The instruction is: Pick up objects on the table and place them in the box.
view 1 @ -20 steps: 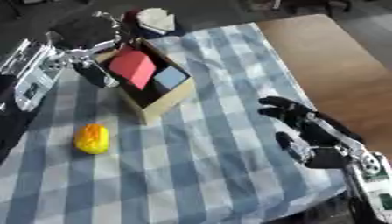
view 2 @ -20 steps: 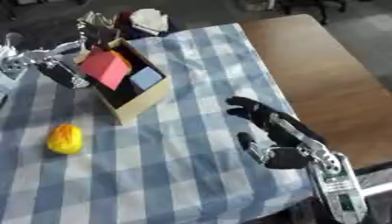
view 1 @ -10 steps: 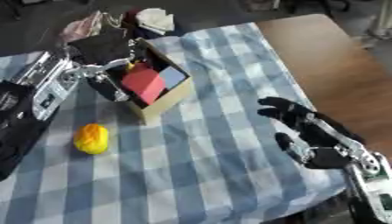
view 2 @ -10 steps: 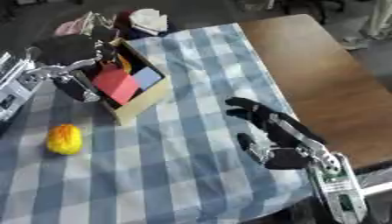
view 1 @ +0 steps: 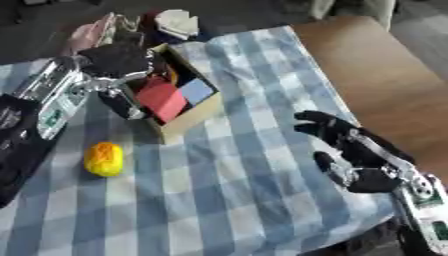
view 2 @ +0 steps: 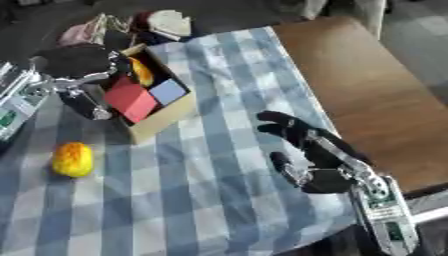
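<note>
Left hand (view 1: 118, 60) at the box's (view 1: 188, 117) far-left rim, fingers curled, grip undeterminable. Yellow object (view 1: 104, 159) lies on open checked cloth (view 1: 236, 200). Right hand (view 1: 350, 155) open near the bench's (view 1: 376, 75) right edge.

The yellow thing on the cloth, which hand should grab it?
Probably the left hand. It is by the box, on the same side as the yellow thing. The right hand rests open, far across the cloth.

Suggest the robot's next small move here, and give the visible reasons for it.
Probably draw the left hand back from the box and toward the yellow object. The box already holds a red block and a blue block, while the yellow object lies alone on the checked cloth, on the left hand's side.
</note>
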